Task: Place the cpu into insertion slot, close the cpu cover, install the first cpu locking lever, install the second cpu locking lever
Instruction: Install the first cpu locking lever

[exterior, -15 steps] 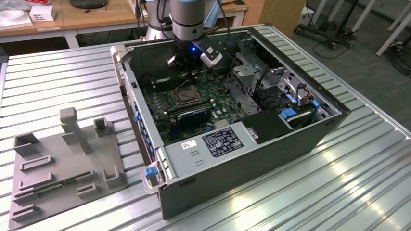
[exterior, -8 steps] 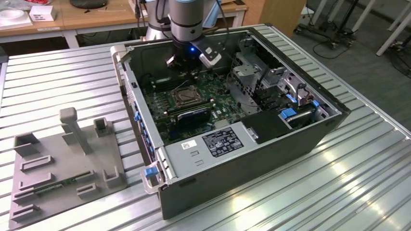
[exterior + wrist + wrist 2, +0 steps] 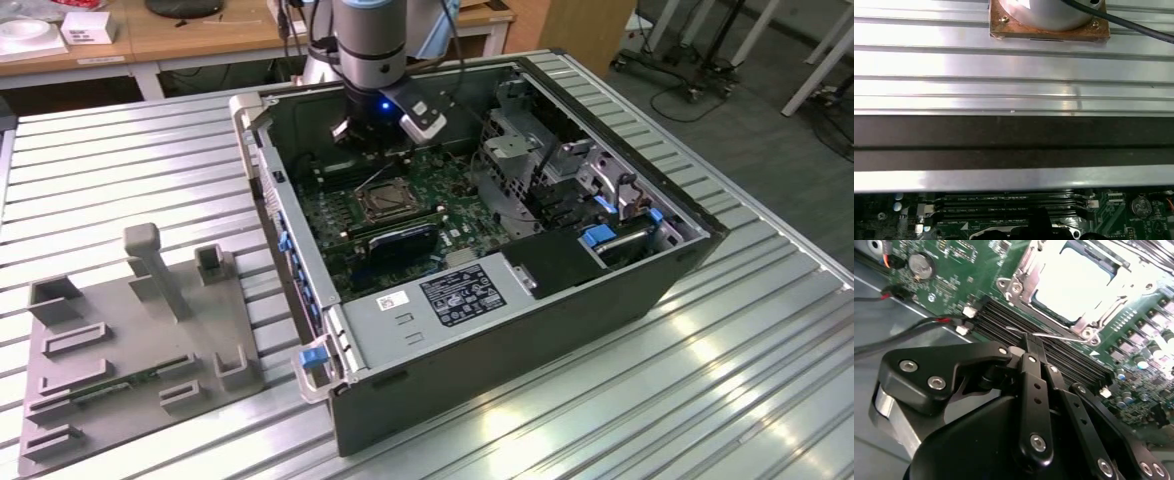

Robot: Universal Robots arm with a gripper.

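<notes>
- A slotted aluminium table (image 3: 747, 380) carries everything.
- An open computer case (image 3: 534, 360) lies on its side in the middle of the table, with its inside facing up.
- A grey fixture plate (image 3: 120, 370) with upright blocks sits on the table at the exterior view's left, well apart from the case.
- The robot arm (image 3: 367, 40) comes down from the far side into the far part of the case.
- The green motherboard (image 3: 447, 180) covers the case floor.
- The gripper (image 3: 367, 145) hangs low over the board, just beyond the socket. In the second wrist view its black fingers (image 3: 1030, 365) are drawn together with no gap showing — a narrow, closed stance.
- Long black memory slots (image 3: 999, 317) run between the fingertips and the socket.
- The insertion slot (image 3: 380, 202) sits near the middle of the board.
- The cpu cover (image 3: 1019, 287), a silver frame, lies flat on the socket.
- The cpu (image 3: 1074, 277) sits inside the socket, and its pale top shows through the cover's window.
- A thin wire locking lever (image 3: 1064, 336) runs along the socket's edge right at the fingertips — I cannot tell whether they pinch it or only touch it.
- A round coin battery (image 3: 920, 266) sits on the board, away from the socket.
</notes>
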